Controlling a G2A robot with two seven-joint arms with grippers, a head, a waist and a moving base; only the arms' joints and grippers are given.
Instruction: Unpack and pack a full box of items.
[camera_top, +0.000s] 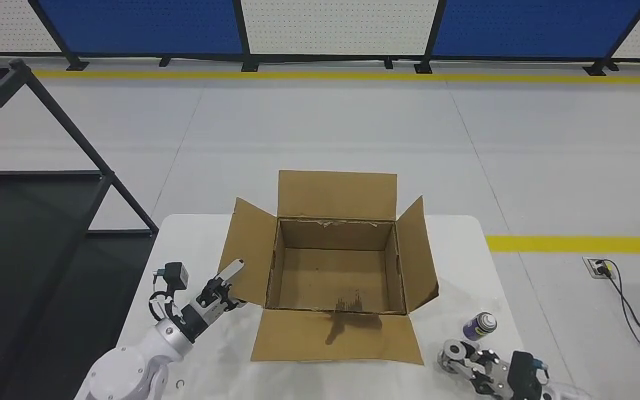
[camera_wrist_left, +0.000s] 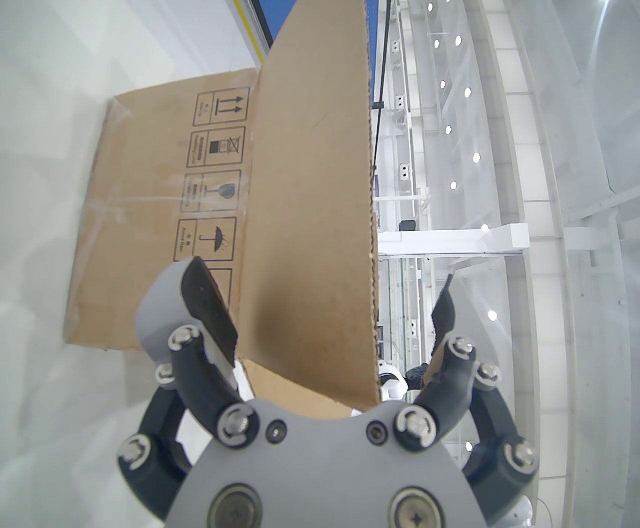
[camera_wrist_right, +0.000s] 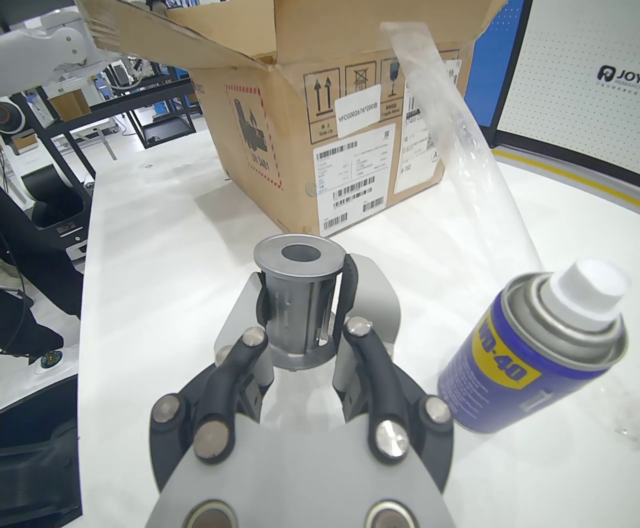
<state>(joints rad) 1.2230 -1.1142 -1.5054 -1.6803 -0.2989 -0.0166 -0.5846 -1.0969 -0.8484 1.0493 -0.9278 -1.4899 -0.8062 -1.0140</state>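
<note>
Lab hall: partition panels (camera_top: 140, 25), floor tape (camera_top: 560, 243)

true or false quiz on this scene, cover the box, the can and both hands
1. The brown cardboard box is open, with nothing inside it. True.
2. The blue spray can with a white cap stands upright on the white table, outside the box. True.
3. The right hand is shut on the spray can. False: it is shut on a grey metal cylinder, and the can stands beside it.
4. The left hand is clamped shut on the box's side flap. False: the hand is open, and the flap stands between its fingers.
</note>
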